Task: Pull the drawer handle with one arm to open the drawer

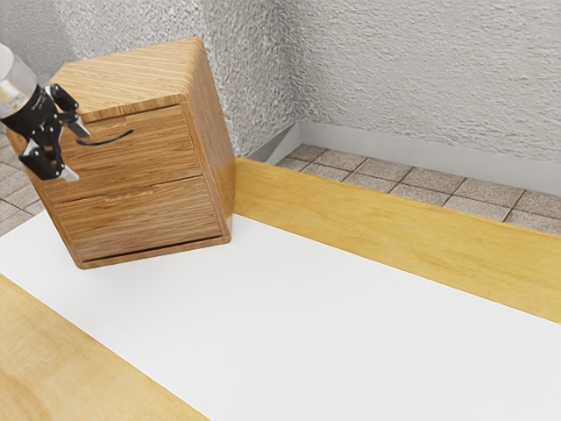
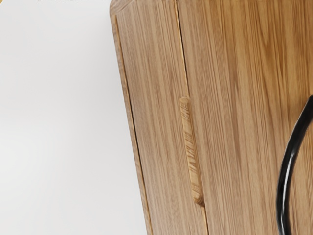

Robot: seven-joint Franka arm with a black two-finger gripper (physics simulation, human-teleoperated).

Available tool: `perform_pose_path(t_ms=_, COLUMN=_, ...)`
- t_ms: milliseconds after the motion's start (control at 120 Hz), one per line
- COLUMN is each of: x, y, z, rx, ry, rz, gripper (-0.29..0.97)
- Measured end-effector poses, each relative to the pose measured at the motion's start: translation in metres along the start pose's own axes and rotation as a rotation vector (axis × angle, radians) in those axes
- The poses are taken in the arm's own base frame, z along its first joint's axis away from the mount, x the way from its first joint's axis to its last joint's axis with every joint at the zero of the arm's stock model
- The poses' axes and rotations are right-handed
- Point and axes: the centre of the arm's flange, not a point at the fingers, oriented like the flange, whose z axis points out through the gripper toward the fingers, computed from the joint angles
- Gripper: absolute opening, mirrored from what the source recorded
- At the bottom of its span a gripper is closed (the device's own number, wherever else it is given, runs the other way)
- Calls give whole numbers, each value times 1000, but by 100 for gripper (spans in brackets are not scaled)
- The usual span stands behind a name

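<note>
A wooden cabinet with two drawers stands at the back of the exterior view's left. The upper drawer carries a thin black curved handle, also seen in the wrist view. The lower drawer has a small wooden handle, which appears in the wrist view too. My black gripper is open at the cabinet's front, by the end of the black handle nearest the exterior view's left. One finger is above that end and one below it. I cannot tell whether they touch it.
The cabinet rests on a white tabletop with a wooden border. A tiled floor and a rough grey wall lie behind. The white surface stretches toward the exterior view's right.
</note>
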Motion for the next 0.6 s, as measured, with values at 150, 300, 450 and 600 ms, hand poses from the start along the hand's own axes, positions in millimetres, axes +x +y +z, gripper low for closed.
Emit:
perform_pose_path(t_ms=150, x=4, y=5, z=-2, rx=-52, ry=2, rz=-24, gripper=65)
perform_pose_path(t_ms=300, x=-5, y=8, z=0, rx=-76, ry=-3, rz=-24, gripper=65)
perform_pose_path(t_ms=450, x=-8, y=15, z=16, rx=-77, ry=7, rz=-29, gripper=65)
perform_pose_path(t_ms=600, x=-3, y=18, z=27, rx=-73, ry=17, rz=-43, gripper=65)
